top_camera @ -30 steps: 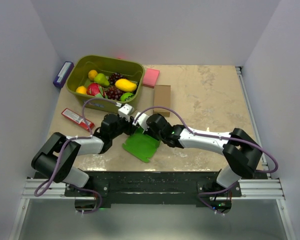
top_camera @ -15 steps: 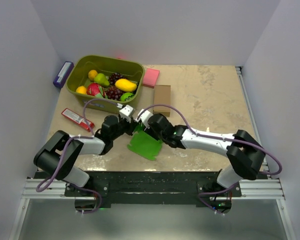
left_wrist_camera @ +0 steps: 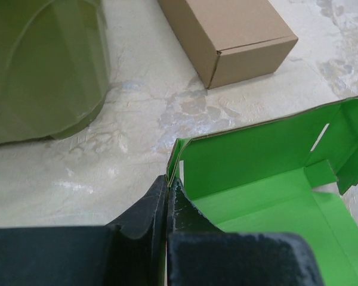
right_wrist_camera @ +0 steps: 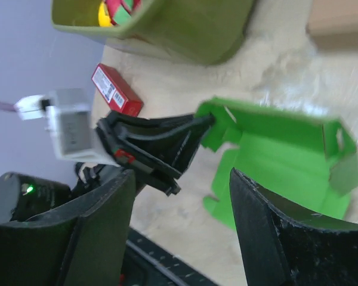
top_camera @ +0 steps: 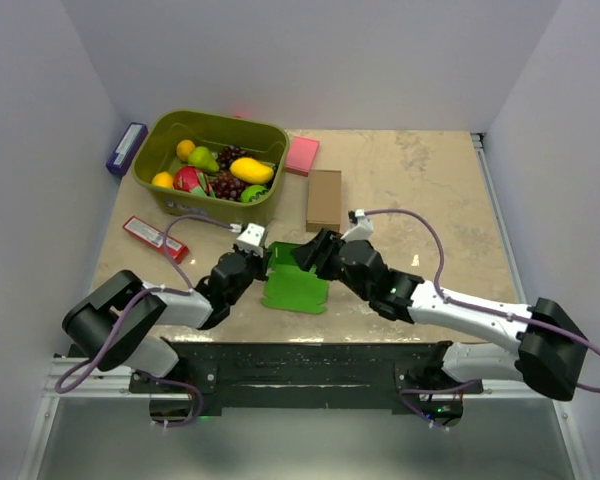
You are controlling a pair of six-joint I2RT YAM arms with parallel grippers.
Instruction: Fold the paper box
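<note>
The paper box [top_camera: 296,288] is a bright green card blank, partly folded, with a wall standing up along its far side; it lies on the table between the two arms. My left gripper [top_camera: 266,263] is shut on its left wall. In the left wrist view the fingertips [left_wrist_camera: 168,182] pinch the thin card edge of the box [left_wrist_camera: 256,173]. My right gripper [top_camera: 316,252] hovers at the box's far right corner, open and empty. The right wrist view shows its wide-apart jaws [right_wrist_camera: 182,176], the green box [right_wrist_camera: 274,155] and the left gripper beyond them.
An olive basket [top_camera: 212,207] of toy fruit stands at the back left. A brown cardboard box [top_camera: 324,198] lies just behind the green card, with a pink pad [top_camera: 302,155] beyond it. A red packet [top_camera: 154,237] lies at the left, and a purple-blue object [top_camera: 126,148] by the left wall.
The left gripper closed on the box's left wall. The right gripper opened, let go of the card and rose above the box. The box turned and shifted slightly.
</note>
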